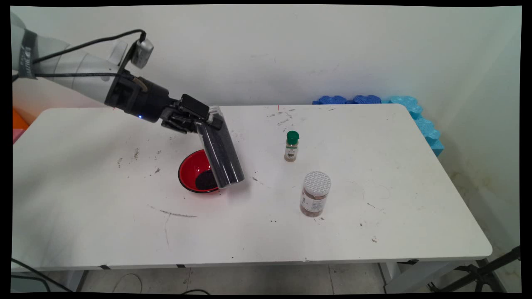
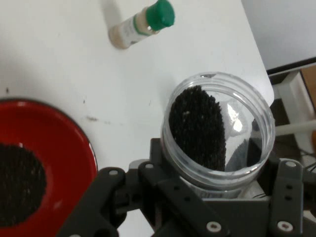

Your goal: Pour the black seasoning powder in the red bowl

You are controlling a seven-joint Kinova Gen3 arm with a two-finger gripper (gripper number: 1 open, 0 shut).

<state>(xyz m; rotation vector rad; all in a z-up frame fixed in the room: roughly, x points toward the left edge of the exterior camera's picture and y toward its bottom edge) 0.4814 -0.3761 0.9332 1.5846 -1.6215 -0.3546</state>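
Some grains: you have a dark pile in the red bowl [image 1: 195, 172], centre-left of frame.
Jar [image 1: 220, 151]: tilted beside the bowl, much left inside.
Claw [image 1: 203, 120]: pinching the jar.

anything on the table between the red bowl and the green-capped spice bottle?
Only the held clear jar of black grains, tilted above red bowl; otherwise bare table toward green-capped bottle, main view.

Three jars [image 1: 220, 149] [image 1: 291, 146] [image 1: 315, 194], one red bowl [image 1: 189, 172]

Main view looks down across the table [image 1: 332, 232] from afar; hand view sits close, sharing the red bowl [image 1: 190, 171].
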